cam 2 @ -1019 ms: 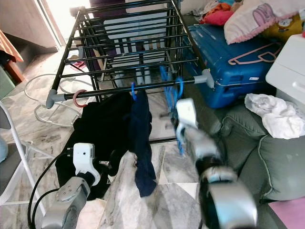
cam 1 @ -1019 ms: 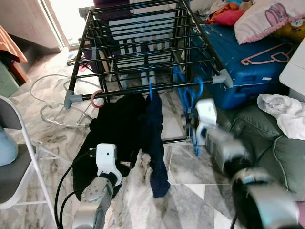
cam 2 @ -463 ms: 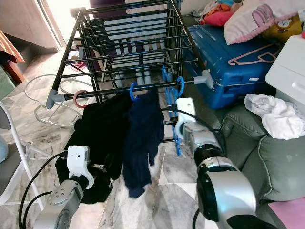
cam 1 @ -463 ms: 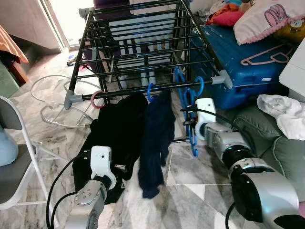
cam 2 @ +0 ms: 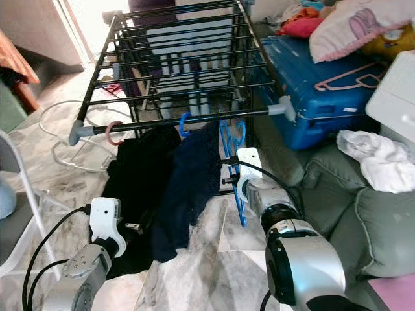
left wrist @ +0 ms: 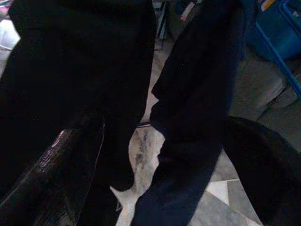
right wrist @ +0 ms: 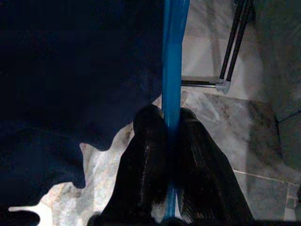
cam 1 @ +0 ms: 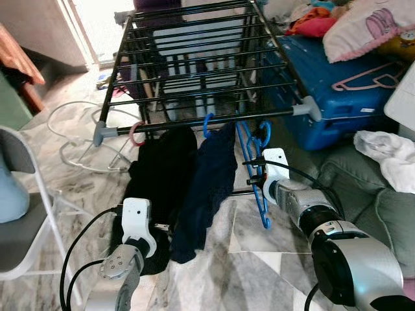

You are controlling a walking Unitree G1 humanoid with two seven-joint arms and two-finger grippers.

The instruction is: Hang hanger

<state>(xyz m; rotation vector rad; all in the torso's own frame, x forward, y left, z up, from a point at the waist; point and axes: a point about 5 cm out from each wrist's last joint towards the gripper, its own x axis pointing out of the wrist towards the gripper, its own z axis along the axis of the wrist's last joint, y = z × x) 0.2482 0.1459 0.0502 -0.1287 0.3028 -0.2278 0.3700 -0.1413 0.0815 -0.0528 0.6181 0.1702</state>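
Your right gripper [right wrist: 172, 123] is pinching the blue hanger [cam 1: 258, 170], both black fingers [right wrist: 149, 141] pressed tight on either side of its thin plastic bar. In the left eye view that's happening just right of center, below the front rail of the drying rack [cam 1: 206, 120].

The hanger is hanging with its long axis running roughly up and down, hook end [cam 1: 265, 131] pointing up at the rail and the lower tip pointing down toward the marble floor [cam 1: 256, 256]. Can't tell whether the hook is actually sitting on the rail or just close to it.

Right beside it, toward center frame, the navy garment [cam 1: 209, 181] is dangling from another blue hook [cam 1: 207, 122], and the black garment [cam 1: 157, 175] is hanging left of that from a pink hook [cam 1: 136, 134].

Your left gripper [left wrist: 155, 155] is sitting low in the lower left of the frame, fingers spread wide and holding nothing, pointing at the two dark garments.

A blue suitcase [cam 1: 337, 84] is lying in the upper right with a pink hanger [cam 1: 366, 74] on top.
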